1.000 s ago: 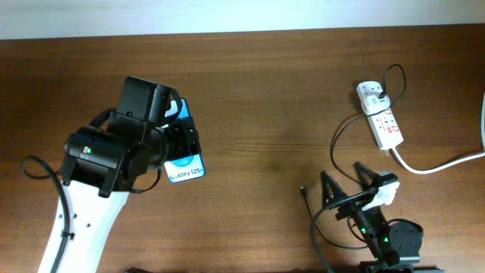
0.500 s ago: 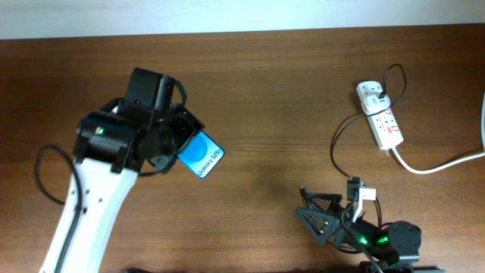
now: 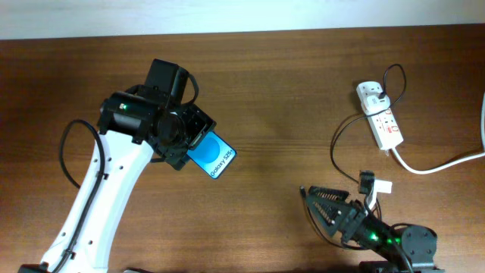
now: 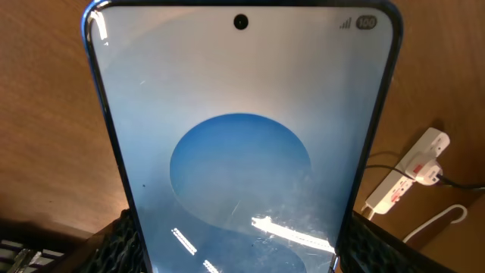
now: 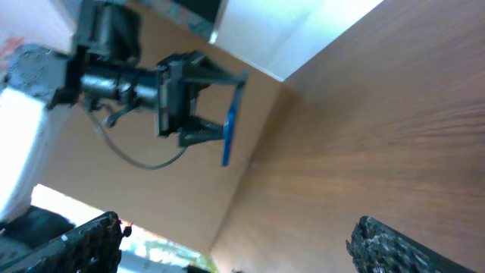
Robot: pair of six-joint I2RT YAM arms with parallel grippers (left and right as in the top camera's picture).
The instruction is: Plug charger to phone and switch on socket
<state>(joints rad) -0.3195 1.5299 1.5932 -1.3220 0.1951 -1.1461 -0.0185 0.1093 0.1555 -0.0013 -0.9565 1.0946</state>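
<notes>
- Phone, slim, lit blue screen point(image 3: 216, 158): held above bench's left-centre, clamped by left gripper point(image 3: 191, 141); arm reaches from front-left corner.
- Right gripper point(image 3: 313, 206): near front edge, right; fingers spread wide, empty.

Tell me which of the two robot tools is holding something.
The left tool: it grips the slim blue-screened smartphone. The right tool is open, with nothing between its fingers.

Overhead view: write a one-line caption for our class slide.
Left pincer holds the lit phone; right pincer open beside the charger, which runs to the socket.
</notes>
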